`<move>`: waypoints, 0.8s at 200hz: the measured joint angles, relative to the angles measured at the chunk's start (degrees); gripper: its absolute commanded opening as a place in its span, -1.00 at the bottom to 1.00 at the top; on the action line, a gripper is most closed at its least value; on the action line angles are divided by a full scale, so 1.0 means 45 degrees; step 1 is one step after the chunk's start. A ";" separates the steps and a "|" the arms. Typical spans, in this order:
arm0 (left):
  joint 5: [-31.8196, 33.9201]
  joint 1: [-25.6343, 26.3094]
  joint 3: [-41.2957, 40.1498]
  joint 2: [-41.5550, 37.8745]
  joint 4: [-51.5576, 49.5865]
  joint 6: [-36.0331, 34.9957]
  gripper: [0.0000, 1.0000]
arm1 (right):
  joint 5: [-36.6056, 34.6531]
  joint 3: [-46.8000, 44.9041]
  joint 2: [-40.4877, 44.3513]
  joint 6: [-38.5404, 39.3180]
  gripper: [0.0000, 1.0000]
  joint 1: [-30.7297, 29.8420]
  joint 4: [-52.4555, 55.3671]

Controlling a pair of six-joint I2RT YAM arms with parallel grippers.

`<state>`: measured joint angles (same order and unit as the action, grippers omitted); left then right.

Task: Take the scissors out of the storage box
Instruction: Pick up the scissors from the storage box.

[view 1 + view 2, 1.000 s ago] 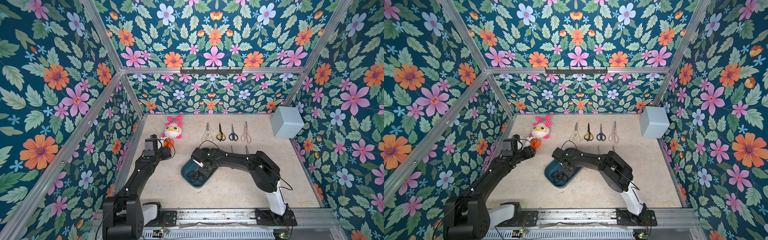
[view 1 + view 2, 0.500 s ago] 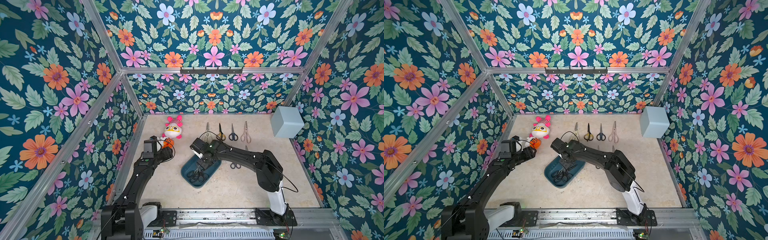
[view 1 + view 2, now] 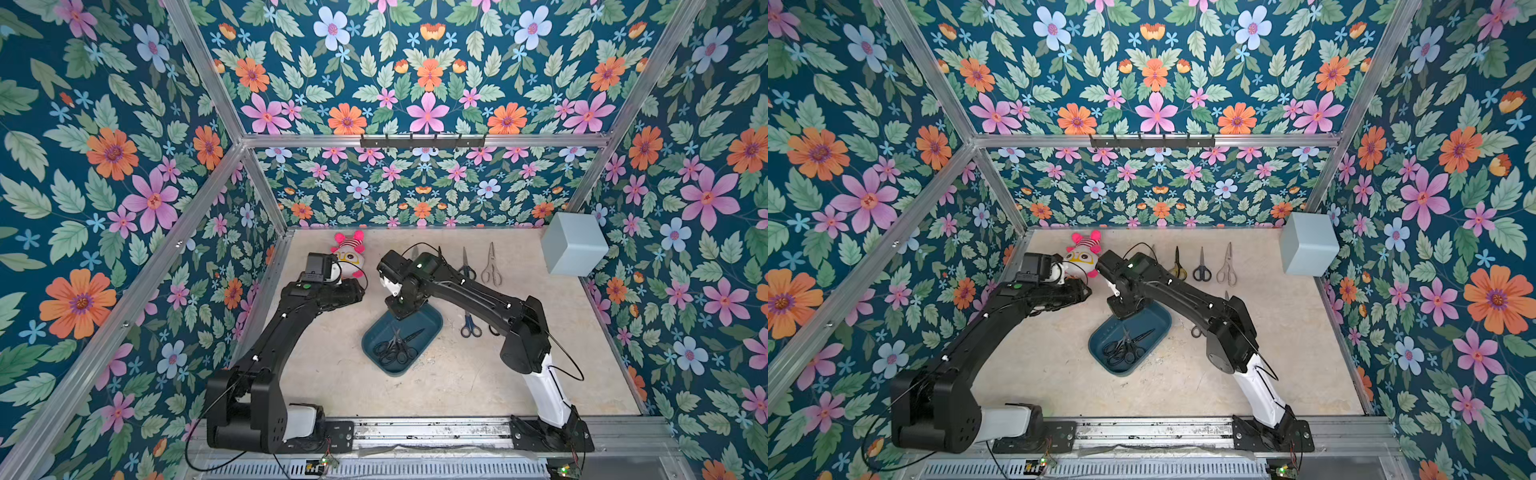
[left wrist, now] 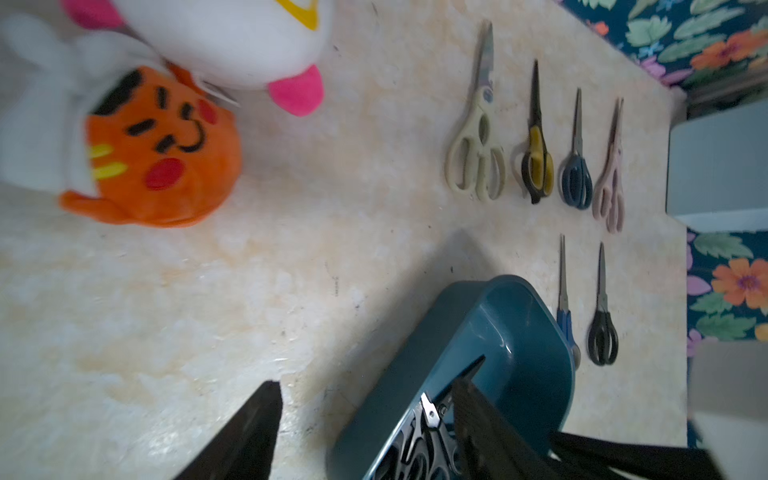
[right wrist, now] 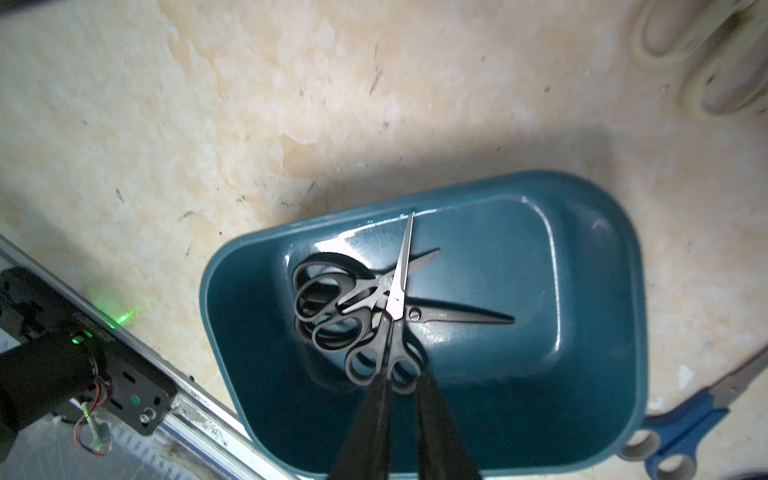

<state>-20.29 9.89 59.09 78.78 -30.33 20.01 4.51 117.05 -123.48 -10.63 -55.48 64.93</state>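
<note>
Enclosure: walls covered in dark teal floral wallpaper (image 3: 428, 112), framed by aluminium bars (image 3: 540, 140), with a black hook rail (image 3: 422, 142) on the back bar.

Surface: beige mottled tabletop (image 3: 415, 386), scuffed with dark marks.

Storage box (image 3: 430, 322): shallow dark teal-blue plastic tray with rounded corners, lying askew directly beneath the right gripper (image 3: 400, 309). It holds three overlapping black-handled scissors (image 5: 374, 316), their handles bunched together. One black blade carries faint print beside the pivot, too small to read.

Right gripper: poised over the box's far end, jaws narrowly parted, nothing between them.

Left gripper (image 4: 365, 384): raised over the tabletop beside the box, jaws wide apart, holding nothing.

Scissors outside the box, all flat on the tabletop:
- Beyond the right gripper, toward the back wall, is a row of four: cream-handled scissors (image 4: 476, 162), yellow-black scissors (image 4: 537, 162), navy-handled scissors (image 4: 577, 178) and pale pink scissors (image 4: 609, 187).
- On the right gripper's right, just beside the box, lie blue-handled scissors (image 4: 564, 316) and a further black pair (image 4: 602, 328).

Other items:
- A white plush toy with pink ears (image 3: 349, 257) sits behind the left gripper, and an orange plush face (image 4: 162, 166) touches it.
- A pale grey-blue cube (image 3: 573, 245) sits at the back right corner, well apart from both grippers.
</note>
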 measured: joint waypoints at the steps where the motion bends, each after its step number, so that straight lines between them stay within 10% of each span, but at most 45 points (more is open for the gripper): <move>1: 0.0005 0.0005 0.0000 0.0029 0.0010 -0.0024 0.39 | 0.0000 -0.0068 0.0024 0.0000 -0.58 -0.0005 0.0000; 52: 0.0534 -0.0039 -0.1195 0.0019 0.1001 -0.0335 0.40 | 0.0126 -0.3172 0.1054 0.0053 -0.27 -0.0126 -0.1156; 160: 0.2210 -0.0486 -0.2312 -0.0763 0.1598 0.0729 0.43 | 0.0549 -0.1457 -0.0840 -0.3837 -0.30 -0.1103 -0.0559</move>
<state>-10.35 7.70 48.69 75.35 -23.14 23.29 6.98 110.50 -127.26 -27.90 -60.45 62.41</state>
